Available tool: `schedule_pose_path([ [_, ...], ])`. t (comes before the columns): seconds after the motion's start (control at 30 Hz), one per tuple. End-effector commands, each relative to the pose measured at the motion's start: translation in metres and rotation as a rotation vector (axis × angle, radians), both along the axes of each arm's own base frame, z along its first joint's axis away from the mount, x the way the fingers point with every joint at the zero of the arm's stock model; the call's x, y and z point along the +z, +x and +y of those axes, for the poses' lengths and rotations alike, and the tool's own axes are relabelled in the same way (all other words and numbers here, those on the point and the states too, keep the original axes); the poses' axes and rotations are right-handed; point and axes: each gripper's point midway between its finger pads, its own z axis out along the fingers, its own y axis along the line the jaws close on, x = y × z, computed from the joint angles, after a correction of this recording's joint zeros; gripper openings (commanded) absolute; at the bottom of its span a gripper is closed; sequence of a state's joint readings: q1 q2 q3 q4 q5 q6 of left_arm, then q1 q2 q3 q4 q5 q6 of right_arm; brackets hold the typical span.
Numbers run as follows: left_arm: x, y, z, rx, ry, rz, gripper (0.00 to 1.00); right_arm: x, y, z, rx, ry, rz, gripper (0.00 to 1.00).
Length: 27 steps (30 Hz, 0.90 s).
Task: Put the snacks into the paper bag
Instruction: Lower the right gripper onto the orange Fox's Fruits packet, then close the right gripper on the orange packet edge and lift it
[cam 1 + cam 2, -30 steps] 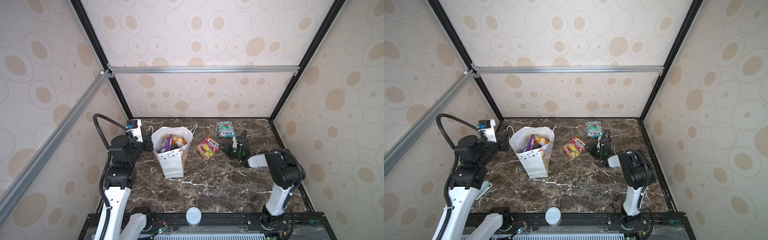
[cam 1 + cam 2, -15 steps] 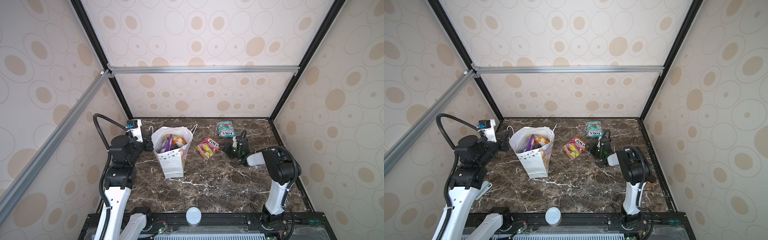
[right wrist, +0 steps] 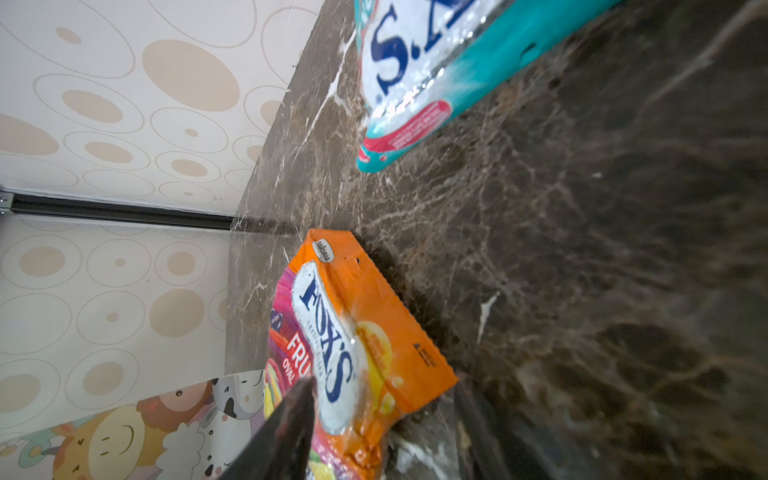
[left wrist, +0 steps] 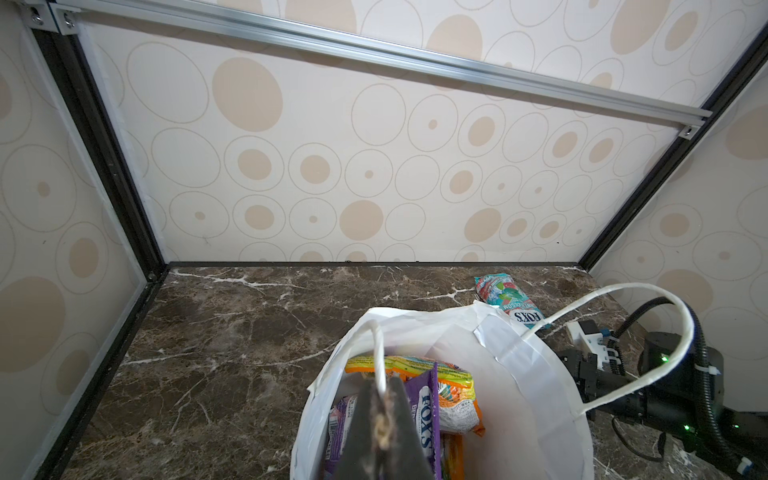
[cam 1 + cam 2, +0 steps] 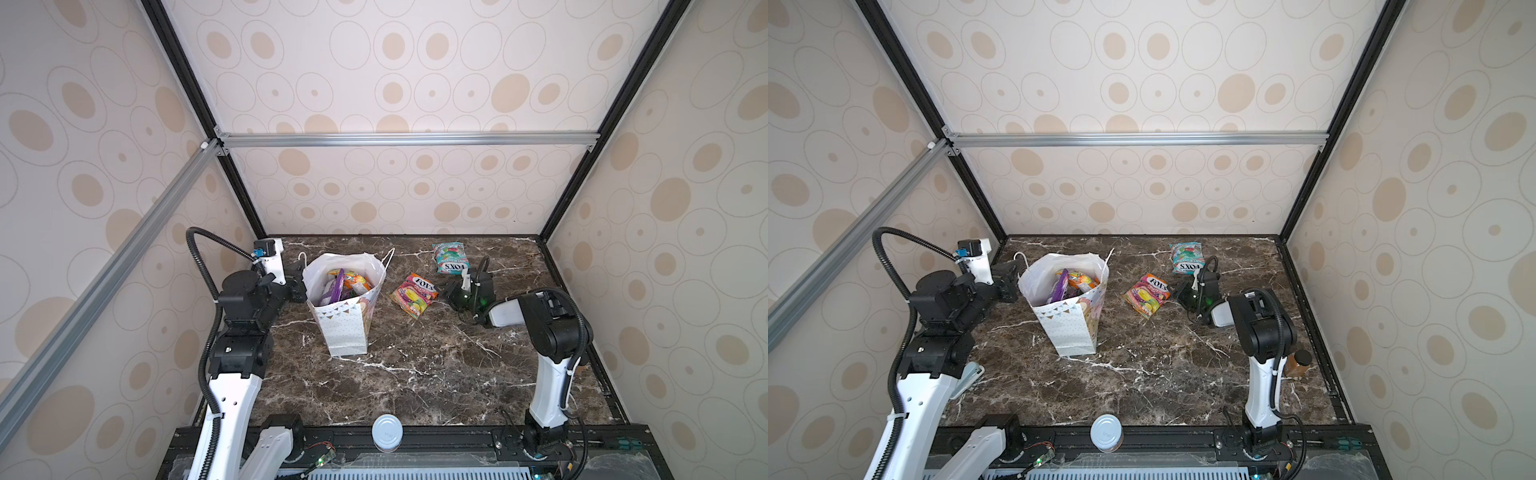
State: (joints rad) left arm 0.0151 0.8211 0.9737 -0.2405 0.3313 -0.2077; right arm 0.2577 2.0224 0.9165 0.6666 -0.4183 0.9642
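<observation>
At the right gripper (image 3: 384, 390), the 2 fingers (image 3: 286, 428) stand partly apart, low over the table (image 5: 415, 374). The near end of the orange packet (image 3: 370, 332) lies between them. Whether either finger presses it cannot be told. In both top views this packet lies flat just left of the gripper, between it and the bag (image 5: 345, 328). Beyond the gripper, near the back wall, 1 teal packet (image 5: 449, 257) lies flat, apart from the gripper and the orange packet. At the left gripper (image 4: 380, 419), the jaws are closed on the bag's cord handle (image 4: 376, 353) at its left rim. The bag stands upright and open on the table. A purple packet (image 4: 428, 399) stands on edge inside it, among others.
</observation>
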Motion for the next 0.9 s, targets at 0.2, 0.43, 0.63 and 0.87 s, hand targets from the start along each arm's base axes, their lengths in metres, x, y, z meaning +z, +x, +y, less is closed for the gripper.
schedule_pose_path([
  [0.2, 0.025, -0.002, -0.001, -0.011, 0.019, -0.085, 0.00, -0.017, 0.001, 0.008, 0.008, 0.005, 0.052, 0.45],
  [0.43, 0.025, -0.002, -0.001, -0.011, 0.020, -0.086, 0.00, -0.015, 0.011, 0.013, 0.007, 0.021, 0.042, 0.38],
  [0.63, 0.026, -0.003, -0.001, -0.011, 0.020, -0.088, 0.00, -0.011, 0.018, 0.014, 0.002, 0.017, 0.028, 0.22],
  [0.87, 0.026, -0.003, -0.001, -0.013, 0.019, -0.089, 0.00, 0.006, 0.023, 0.015, 0.005, 0.027, -0.008, 0.03],
])
